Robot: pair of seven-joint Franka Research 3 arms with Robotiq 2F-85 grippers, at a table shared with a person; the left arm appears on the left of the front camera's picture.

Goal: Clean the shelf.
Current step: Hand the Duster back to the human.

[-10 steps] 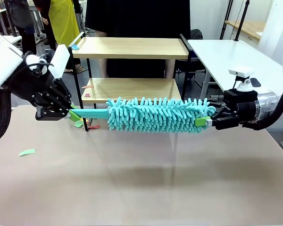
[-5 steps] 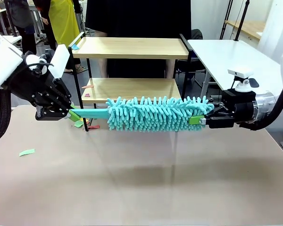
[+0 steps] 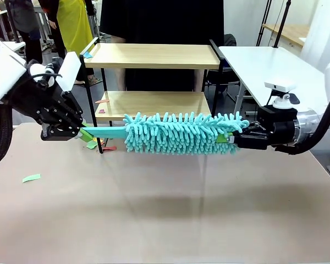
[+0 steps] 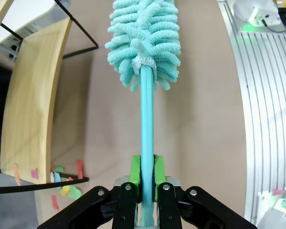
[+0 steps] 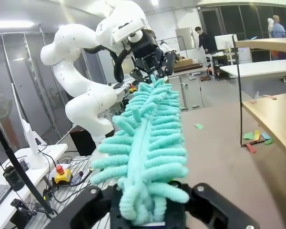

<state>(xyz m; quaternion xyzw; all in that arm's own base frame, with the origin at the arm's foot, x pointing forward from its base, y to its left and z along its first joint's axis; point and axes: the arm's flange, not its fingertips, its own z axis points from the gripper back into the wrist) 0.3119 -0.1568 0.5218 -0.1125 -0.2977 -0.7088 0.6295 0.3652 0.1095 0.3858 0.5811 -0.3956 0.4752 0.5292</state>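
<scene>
The shelf (image 3: 154, 55) stands at the table's far side, two light wooden boards in a thin black frame. In front of its lower board a teal fluffy duster (image 3: 176, 133) hangs level above the table. My left gripper (image 3: 82, 132) is shut on the duster's flat teal handle (image 4: 147, 119), green pads (image 4: 135, 167) pressed to both sides. At the other end my right gripper (image 3: 231, 138) is shut on the duster's fluffy tip (image 5: 150, 143), its fingers sunk into the strands. The shelf's edge (image 4: 33, 95) runs along the left of the left wrist view.
Coloured paper scraps lie on the lower board's left end (image 3: 102, 102), by the shelf's left leg (image 3: 94, 144), and one green scrap (image 3: 31, 177) sits on the brown table. A person in black (image 3: 159, 22) stands behind the shelf. A white table (image 3: 275, 66) is at right.
My right gripper has slid left along the duster's tip and closed on it, its green pads sinking into the fluff. The left gripper and the handle have stayed put.
</scene>
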